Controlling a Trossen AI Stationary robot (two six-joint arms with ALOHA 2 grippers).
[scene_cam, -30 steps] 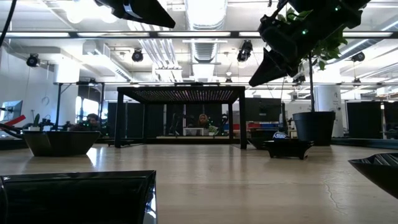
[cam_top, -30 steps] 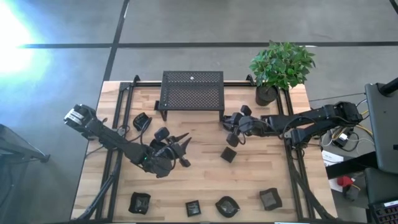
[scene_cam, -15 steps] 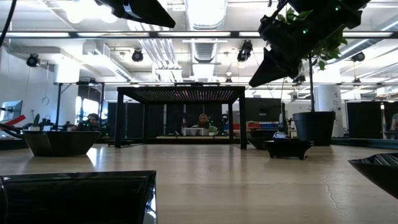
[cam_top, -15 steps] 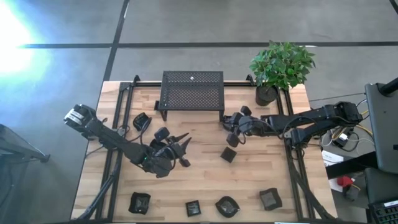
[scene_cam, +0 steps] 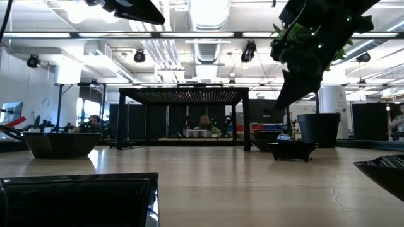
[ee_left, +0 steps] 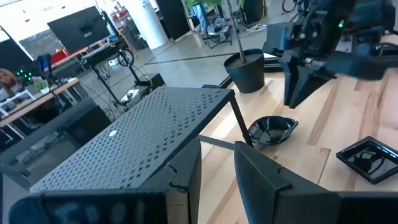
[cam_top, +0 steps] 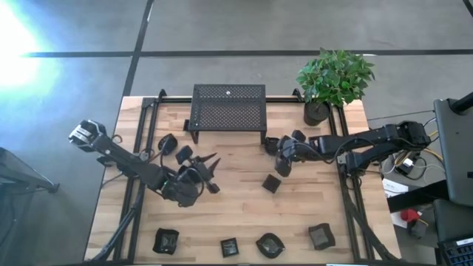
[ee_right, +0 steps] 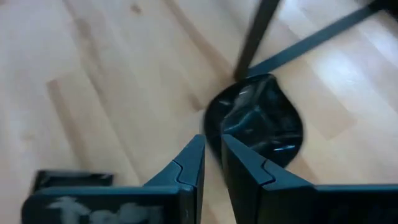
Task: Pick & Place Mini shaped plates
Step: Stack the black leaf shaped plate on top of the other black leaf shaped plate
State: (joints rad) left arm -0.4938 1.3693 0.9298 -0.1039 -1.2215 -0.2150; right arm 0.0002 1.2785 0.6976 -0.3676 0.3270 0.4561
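Observation:
Several tiny black glossy dishes lie on the wooden table. One round dish sits by the near right leg of the black mesh stand; it also shows in the left wrist view. A square dish lies mid-table. My right gripper hangs above the table, fingers almost together and pointing down, just short of the round dish and holding nothing. My left gripper is open and empty left of centre, facing the stand. One dish lies beside it.
Several more dishes line the near edge. A potted plant stands at the far right corner. Bare wood lies between the two grippers. People sit in the room beyond the table.
My right gripper has tipped its fingers downward and shifted a little toward the table's right edge. My left gripper has drawn back slightly toward the table's left and far side. No dish has moved.

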